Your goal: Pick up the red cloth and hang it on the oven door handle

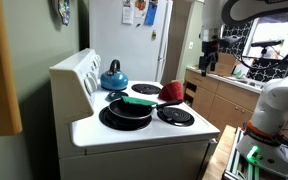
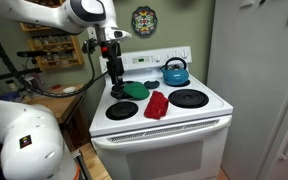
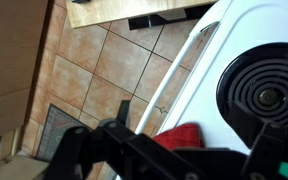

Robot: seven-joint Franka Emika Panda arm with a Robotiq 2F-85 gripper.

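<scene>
The red cloth lies crumpled on the white stove top near the front edge, between the burners. It also shows in an exterior view and in the wrist view. The oven door handle is a white bar along the top of the oven door, seen from above in the wrist view. My gripper hangs high above the stove's front part, well clear of the cloth. In the wrist view its fingers are spread and hold nothing.
A blue kettle stands on a rear burner. A black pan with a green item sits on another burner. A fridge stands beside the stove. Tiled floor lies in front of the oven.
</scene>
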